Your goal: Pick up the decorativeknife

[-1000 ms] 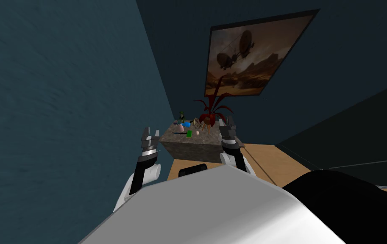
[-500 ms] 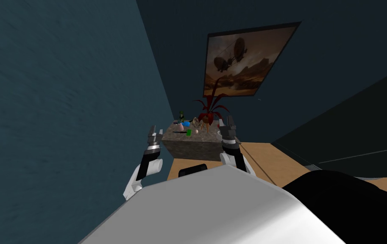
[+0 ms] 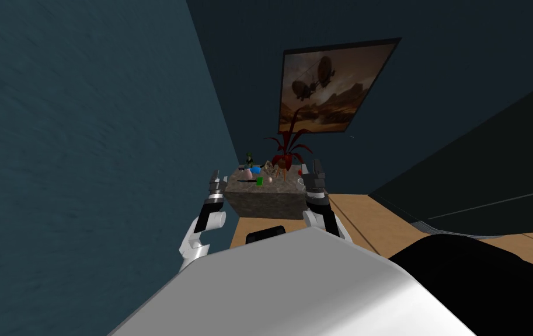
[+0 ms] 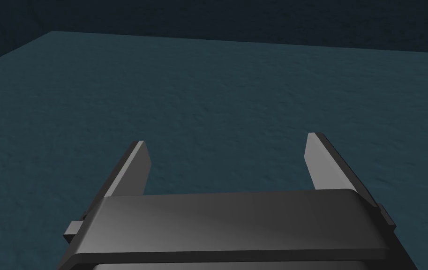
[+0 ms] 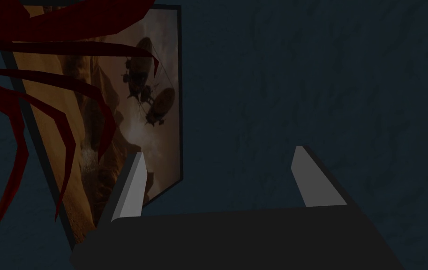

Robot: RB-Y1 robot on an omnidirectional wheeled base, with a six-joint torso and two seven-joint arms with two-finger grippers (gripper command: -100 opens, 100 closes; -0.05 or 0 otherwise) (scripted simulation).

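Observation:
A thin dark item (image 3: 247, 181), which I take for the decorative knife, lies flat on the speckled stone-topped table (image 3: 259, 201), beside a small green block (image 3: 259, 181). It is too small to make out in detail. My left gripper (image 3: 216, 178) hovers at the table's left corner, open (image 4: 227, 140), facing a teal wall. My right gripper (image 3: 313, 170) is raised at the table's right side, open (image 5: 217, 152) with nothing between its fingers. Both are apart from the knife.
The table also carries a red-leaved plant (image 3: 285, 153), a green figure (image 3: 250, 158), a pink thing (image 3: 248, 173), a blue thing (image 3: 257, 170) and a tan figure (image 3: 271, 168). A framed airship picture (image 3: 326, 87) hangs behind. A teal wall (image 3: 84, 146) runs close on the left; wooden floor (image 3: 370, 221) lies to the right.
My left arm has swung right, bringing its gripper to the table's left corner. The head view has shifted slightly. The right arm has held its place.

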